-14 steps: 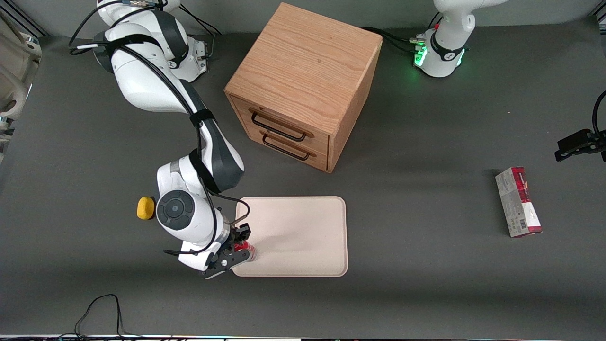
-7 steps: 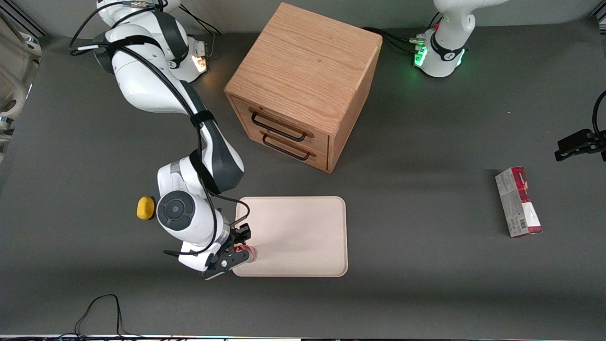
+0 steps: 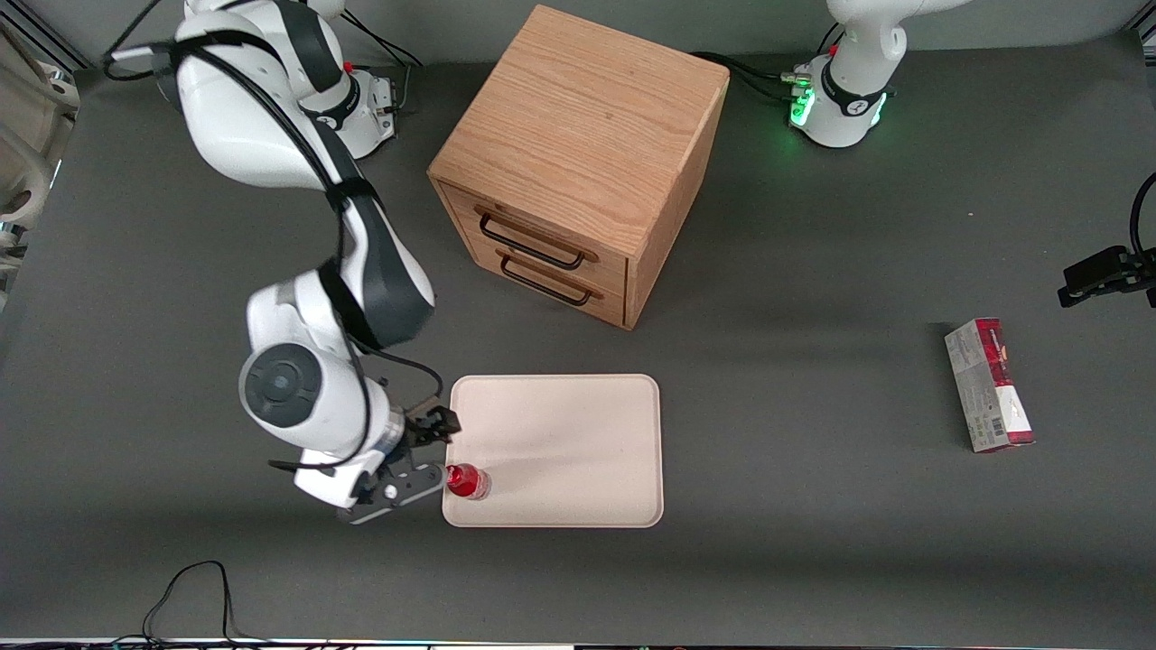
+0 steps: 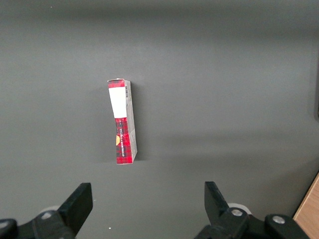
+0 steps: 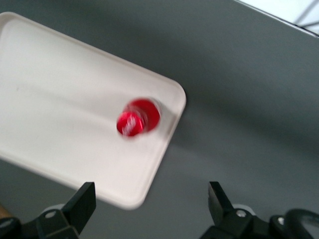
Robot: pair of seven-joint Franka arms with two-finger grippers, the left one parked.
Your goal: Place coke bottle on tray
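Grey bench carries tray; coke bottle upright on tray, at corner near rim. Tool beside tray, fingers apart, empty. Risk: tool clips bottle, topples it off rim.

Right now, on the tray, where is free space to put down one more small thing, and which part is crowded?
Most of the tray is bare, from its middle to the edge toward the parked arm's end. The crowded part is the corner nearest the working arm, where the coke bottle stands upright. The open gripper hangs beside that corner, apart from the bottle.
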